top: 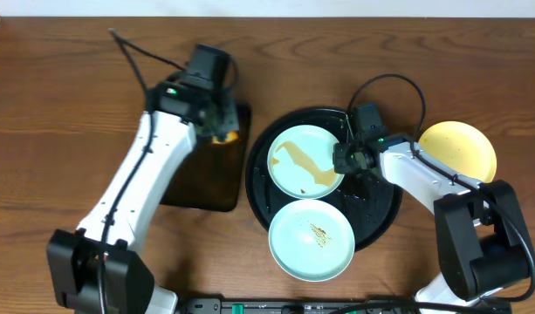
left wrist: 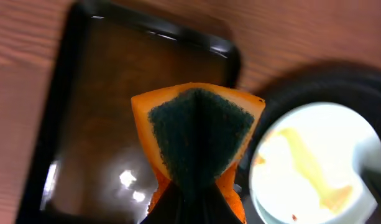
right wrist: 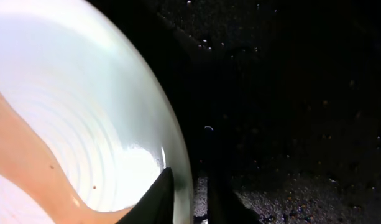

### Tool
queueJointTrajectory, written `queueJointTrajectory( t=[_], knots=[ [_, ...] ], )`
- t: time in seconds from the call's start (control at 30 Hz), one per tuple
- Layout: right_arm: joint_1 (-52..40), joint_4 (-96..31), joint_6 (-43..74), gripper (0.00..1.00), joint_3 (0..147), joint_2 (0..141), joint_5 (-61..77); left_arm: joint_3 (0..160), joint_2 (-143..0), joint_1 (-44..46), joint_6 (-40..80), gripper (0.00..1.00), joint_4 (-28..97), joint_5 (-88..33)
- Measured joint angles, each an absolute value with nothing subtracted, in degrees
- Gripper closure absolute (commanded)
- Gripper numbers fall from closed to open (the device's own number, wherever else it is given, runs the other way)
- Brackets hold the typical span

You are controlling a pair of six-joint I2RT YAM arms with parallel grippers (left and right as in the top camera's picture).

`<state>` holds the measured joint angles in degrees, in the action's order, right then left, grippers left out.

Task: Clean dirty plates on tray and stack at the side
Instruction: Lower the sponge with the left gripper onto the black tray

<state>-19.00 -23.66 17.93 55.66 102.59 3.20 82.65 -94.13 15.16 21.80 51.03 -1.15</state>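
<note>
A mint-green plate (top: 304, 161) with a wide brown smear lies on the round black tray (top: 380, 209). My right gripper (top: 344, 159) is closing on its right rim; in the right wrist view my fingers (right wrist: 189, 196) straddle the rim of that plate (right wrist: 66, 112). A second mint-green plate (top: 312, 240) with small brown smears sits at the tray's front edge. A pale yellow plate (top: 459, 148) lies on the wooden table at the right. My left gripper (top: 216, 118) is shut on an orange sponge with a dark green face (left wrist: 199, 134), held over the rectangular tray.
A dark rectangular tray (top: 206, 170) lies left of the black tray; it also shows in the left wrist view (left wrist: 115, 106). Bare wood-grain tabletop (top: 58, 105) stretches to the left and front. Cables run from both arms.
</note>
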Motion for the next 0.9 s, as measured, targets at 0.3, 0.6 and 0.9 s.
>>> queueJointTrajectory(
  t=[0.3, 0.6, 0.9],
  knots=[
    [-19.0, -23.2, 18.3, 0.99, 55.7, 102.4, 4.0, 78.5, -95.0, 5.6, 14.2, 0.93, 49.3, -11.9],
    [-19.0, -23.7, 16.3, 0.99, 55.4, 100.9, 2.2, 76.7, -102.1, 0.3, 5.1, 0.92, 49.0, -23.8],
    [-19.0, -24.5, 9.9, 0.99, 54.3, 85.6, -7.7, 76.6, -109.1, -2.4, -4.2, 0.93, 47.8, -31.3]
  ],
)
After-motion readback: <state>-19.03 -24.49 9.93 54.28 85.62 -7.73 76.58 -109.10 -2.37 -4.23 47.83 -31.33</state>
